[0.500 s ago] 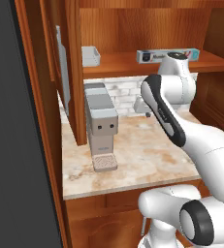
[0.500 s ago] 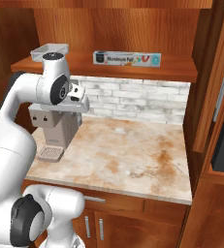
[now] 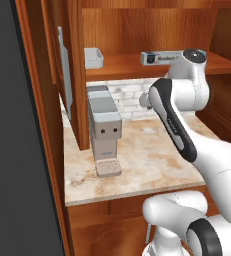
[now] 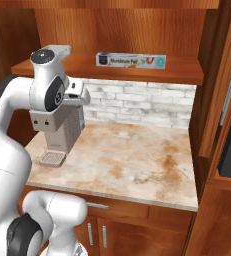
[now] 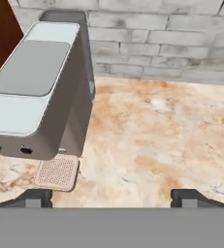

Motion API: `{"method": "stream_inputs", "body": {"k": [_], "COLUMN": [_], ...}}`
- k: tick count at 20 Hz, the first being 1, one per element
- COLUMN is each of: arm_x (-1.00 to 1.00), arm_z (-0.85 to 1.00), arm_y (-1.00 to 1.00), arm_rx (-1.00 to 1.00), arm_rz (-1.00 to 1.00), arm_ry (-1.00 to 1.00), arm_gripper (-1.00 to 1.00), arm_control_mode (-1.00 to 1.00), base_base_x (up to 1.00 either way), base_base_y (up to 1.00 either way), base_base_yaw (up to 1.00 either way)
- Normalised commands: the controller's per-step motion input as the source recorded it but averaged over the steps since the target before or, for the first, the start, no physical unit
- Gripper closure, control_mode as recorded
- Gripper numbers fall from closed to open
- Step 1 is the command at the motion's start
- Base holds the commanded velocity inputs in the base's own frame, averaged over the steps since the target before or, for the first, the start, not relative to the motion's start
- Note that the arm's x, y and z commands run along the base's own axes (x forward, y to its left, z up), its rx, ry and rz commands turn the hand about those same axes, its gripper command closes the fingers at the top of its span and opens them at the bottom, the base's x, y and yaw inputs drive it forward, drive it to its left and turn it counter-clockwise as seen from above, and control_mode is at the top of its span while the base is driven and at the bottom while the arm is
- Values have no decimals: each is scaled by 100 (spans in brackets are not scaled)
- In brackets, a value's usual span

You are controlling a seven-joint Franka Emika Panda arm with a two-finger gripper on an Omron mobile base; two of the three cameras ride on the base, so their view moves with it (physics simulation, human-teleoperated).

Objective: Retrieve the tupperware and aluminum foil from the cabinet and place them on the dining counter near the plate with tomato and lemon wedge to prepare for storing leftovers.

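The tupperware, a shallow pale grey container, lies at the left end of the cabinet shelf; my arm partly covers the tupperware in the right base view. The aluminum foil, a long box with a white label, lies further right on the same shelf, and my wrist hides the right end of the foil. My gripper hangs below the shelf, to the right of the grey coffee machine. The gripper is open and holds nothing. The dining counter, plate, tomato and lemon wedge are out of view.
The coffee machine stands on a beige marble counter in front of a white brick wall. An open wooden cabinet door juts out on the left. Wooden side panels close in on both sides.
My arm's upper wrist joint has shifted slightly sideways. The tupperware, foil and coffee machine have not moved.
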Motion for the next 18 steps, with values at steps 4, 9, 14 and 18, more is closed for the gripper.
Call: {"method": "stream_inputs", "body": {"k": [4,9,14,18], "arm_x": [0,16,30,35], "arm_z": [62,67,61,53], "arm_y": [11,17,23,26], "arm_rx": [0,0,0,4], "arm_rz": [0,0,-4,-7], "arm_ry": [-44,-38,-28,-18], "arm_gripper": [-100,-100,-100,-100], "arm_control_mode": [-100,-100,-100,-100], "base_base_x": [0,0,0,0], "base_base_y": [0,0,0,0], "base_base_yaw": [0,0,0,0]}}
